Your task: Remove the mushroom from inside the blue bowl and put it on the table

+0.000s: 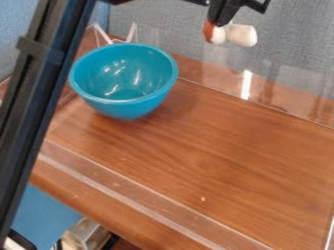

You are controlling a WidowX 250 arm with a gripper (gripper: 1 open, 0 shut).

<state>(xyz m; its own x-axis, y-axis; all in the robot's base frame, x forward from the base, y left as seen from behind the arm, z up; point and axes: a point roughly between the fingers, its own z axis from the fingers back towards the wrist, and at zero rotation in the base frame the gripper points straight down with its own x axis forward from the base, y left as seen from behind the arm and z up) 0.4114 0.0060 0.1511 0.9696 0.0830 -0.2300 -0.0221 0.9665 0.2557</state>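
The blue bowl point(124, 81) sits on the table point(222, 146) at the back left, and nothing shows inside it but reflections. My gripper point(224, 23) hangs at the top edge of the view, to the right of the bowl and well above the tabletop. Its dark fingers are shut on the mushroom point(235, 35), which lies sideways in the grip, orange-brown cap to the left and cream stem to the right. The mushroom is in the air, clear of both bowl and table.
A black slanted bar point(50, 98) crosses the left foreground and passes just left of the bowl. Low clear acrylic walls point(280, 88) edge the table at the back right and along the front. A blue-grey backdrop stands behind.
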